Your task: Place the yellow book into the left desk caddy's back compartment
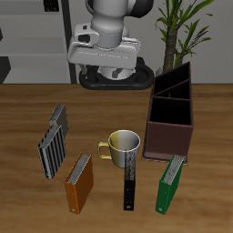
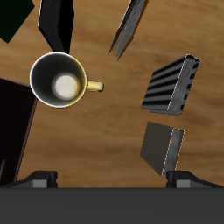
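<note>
Fingers (image 2: 39,178) stand spread wide with nothing between them, so the gripper (image 2: 112,180) is empty and hangs high, farther back than the mug (image 1: 121,146).

The yellow book (image 1: 59,116) stands upright, well apart from the mug and a little farther back than it. A striped book (image 1: 52,149) lies just beside the yellow one, on its front side. The left desk caddy (image 1: 170,114) stands beside the mug on the opposite side from those two books. Its back compartment (image 1: 176,82) is the end farthest from the mug, where the walls are tallest.

The step in hand looks like the reach to the yellow book, with nothing yet picked up. To do it well, I would bring the gripper straight above the book and turn the wrist so the fingers straddle its short width. I would then come down without touching the striped book. Since the book is thin and upright on the table, the fingers need not go very low. A grip near its middle should keep it from swinging on the way over the mug.

An orange-brown book (image 1: 80,181), a black book (image 1: 130,181) and a green book (image 1: 169,182) lie in front of the mug. The wooden table (image 1: 27,200) is smooth and plain brown. A potted plant (image 1: 177,25) stands behind it
</note>
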